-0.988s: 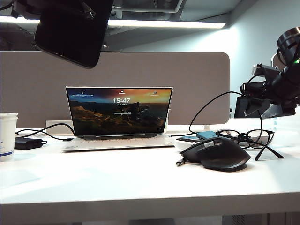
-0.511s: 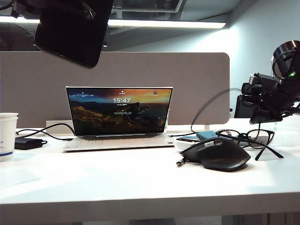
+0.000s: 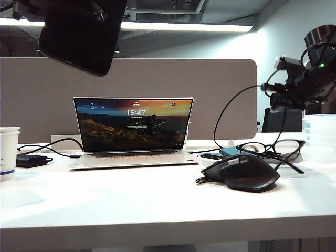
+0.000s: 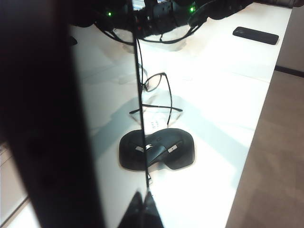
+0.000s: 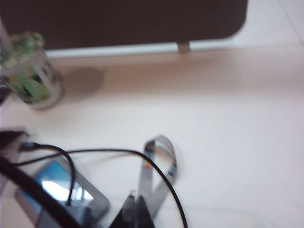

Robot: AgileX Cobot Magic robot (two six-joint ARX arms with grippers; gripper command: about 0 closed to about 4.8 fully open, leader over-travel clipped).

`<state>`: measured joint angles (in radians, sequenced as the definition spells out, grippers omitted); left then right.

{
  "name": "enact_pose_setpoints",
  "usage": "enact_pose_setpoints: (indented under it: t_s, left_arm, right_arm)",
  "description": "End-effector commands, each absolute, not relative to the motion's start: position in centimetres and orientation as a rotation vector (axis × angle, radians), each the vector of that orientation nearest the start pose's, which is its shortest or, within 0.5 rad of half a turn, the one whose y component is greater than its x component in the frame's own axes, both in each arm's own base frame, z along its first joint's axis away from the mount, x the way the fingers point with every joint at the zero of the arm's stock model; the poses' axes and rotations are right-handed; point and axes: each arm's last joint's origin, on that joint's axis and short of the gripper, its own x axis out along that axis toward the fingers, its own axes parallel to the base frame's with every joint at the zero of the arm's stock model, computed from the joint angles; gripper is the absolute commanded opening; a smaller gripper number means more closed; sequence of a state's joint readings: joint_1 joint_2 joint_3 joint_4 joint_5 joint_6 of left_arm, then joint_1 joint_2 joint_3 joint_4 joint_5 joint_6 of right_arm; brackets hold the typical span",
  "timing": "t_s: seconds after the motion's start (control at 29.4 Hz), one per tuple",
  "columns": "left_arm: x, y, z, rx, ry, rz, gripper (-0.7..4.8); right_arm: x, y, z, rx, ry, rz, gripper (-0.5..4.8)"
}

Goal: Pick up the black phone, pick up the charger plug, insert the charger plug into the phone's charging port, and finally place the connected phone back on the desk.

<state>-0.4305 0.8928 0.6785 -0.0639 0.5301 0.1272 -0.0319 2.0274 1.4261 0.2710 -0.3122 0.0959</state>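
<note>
An office: a white desk (image 3: pixel 157 194) backed by a grey partition (image 3: pixel 157 79), with an open laptop (image 3: pixel 134 131) showing its lock screen, a mouse (image 3: pixel 241 173), glasses (image 3: pixel 270 149) and strip lights (image 3: pixel 184 26) along the ceiling.

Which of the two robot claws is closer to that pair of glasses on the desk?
The right gripper, shut, hangs just above the glasses at the desk's right end. The left gripper holds the black phone high over the far left.

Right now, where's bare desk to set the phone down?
Free: the desk front strip, between the laptop and front edge, from the cup to the mouse. Crowded: right side, where mouse, glasses and cable bunch under the right gripper.
</note>
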Motion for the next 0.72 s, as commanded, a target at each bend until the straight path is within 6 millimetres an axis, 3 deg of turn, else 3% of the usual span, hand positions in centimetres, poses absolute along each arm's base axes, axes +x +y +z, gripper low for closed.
enact_pose_setpoints:
  t_s: [0.03, 0.34, 0.72]
  left_arm:
    - [17.2, -9.5, 30.0, 0.108, 0.162, -0.976, -0.06]
    - [17.2, -9.5, 30.0, 0.108, 0.164, -0.976, -0.06]
    - [17.1, -9.5, 29.9, 0.107, 0.17, -0.976, -0.06]
  right_arm:
    - [46.7, -0.4, 24.0, 0.141, 0.255, 0.302, -0.06]
    - [47.3, -0.1, 26.8, 0.129, 0.17, 0.365, -0.06]
    - [47.4, -0.1, 28.6, 0.108, 0.074, 0.37, -0.06]
